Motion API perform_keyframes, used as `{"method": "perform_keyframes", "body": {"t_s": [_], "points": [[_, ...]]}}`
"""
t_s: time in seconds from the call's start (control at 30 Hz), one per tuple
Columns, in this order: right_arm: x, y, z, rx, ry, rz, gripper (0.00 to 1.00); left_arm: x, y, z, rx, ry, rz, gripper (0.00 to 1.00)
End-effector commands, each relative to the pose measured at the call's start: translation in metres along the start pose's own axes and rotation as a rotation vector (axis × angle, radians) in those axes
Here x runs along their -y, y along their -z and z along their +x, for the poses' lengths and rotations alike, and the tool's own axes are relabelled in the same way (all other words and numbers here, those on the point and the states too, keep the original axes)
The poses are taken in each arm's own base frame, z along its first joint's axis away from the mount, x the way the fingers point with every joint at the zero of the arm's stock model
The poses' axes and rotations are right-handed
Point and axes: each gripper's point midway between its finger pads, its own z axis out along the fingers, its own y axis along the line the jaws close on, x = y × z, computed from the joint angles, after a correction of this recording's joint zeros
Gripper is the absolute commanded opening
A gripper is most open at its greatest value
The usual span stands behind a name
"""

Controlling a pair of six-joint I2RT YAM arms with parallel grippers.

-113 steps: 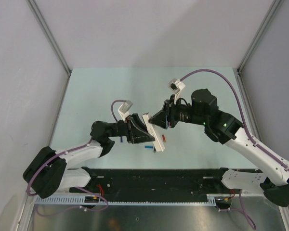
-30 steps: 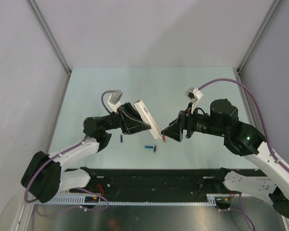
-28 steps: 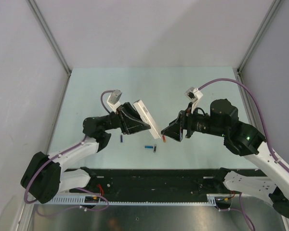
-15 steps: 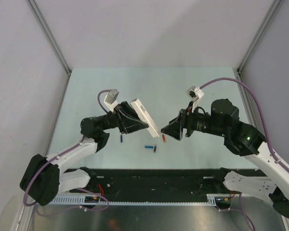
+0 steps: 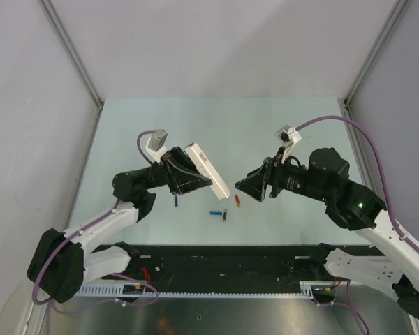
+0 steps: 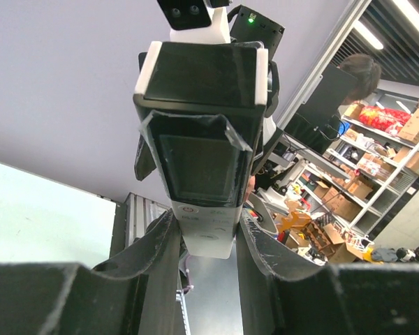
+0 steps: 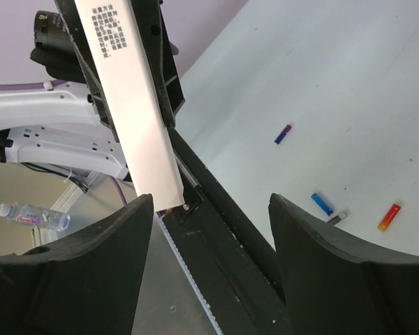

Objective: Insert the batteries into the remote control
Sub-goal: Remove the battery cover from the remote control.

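Top view: the left tool (image 5: 188, 178) pinches a slim white plastic remote control bar (image 5: 208, 169) around its middle. The bar is clear of the pale green table (image 5: 279, 132) and slants down toward the right arm.

Left wrist view: the two dark fingers (image 6: 160, 244) press against the long edges of the remote control bar (image 6: 202, 139). A dark glossy panel and a dark window under loose clear film face the camera.

The right tool (image 5: 244, 185) stands just beside the lower end of the bar, not touching it. Its jaws are spread and hold nothing.

Right wrist view: the bar (image 7: 136, 112) shows a plain white face with a printed label near the top.

Four tiny cylinder batteries lie on the table below the two tools:
- a blue battery (image 5: 176, 200) toward the left arm
- a second blue battery (image 5: 214, 213), with a black battery (image 5: 224, 217) just beside it
- a red battery (image 5: 237, 201) nearest the right tool
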Motion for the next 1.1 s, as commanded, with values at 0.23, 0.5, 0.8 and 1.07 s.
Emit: {"method": "perform_keyframes", "body": {"t_s": [0.23, 0.5, 0.8, 1.07], "points": [[-0.015, -0.005, -0.013, 0.043, 0.041, -0.075, 0.73, 0.064, 0.009, -0.016, 0.066, -0.308, 0.222, 0.00], [-0.016, -0.011, -0.008, 0.014, 0.029, -0.092, 0.97, 0.065, 0.010, -0.016, 0.068, -0.307, 0.220, 0.00], [-0.021, -0.017, -0.015, 0.037, 0.020, -0.115, 1.00, 0.068, 0.014, -0.013, 0.067, -0.313, 0.220, 0.00], [-0.018, -0.017, -0.016, 0.046, 0.012, -0.098, 1.00, 0.070, 0.015, -0.013, 0.064, -0.314, 0.220, 0.00]]}}
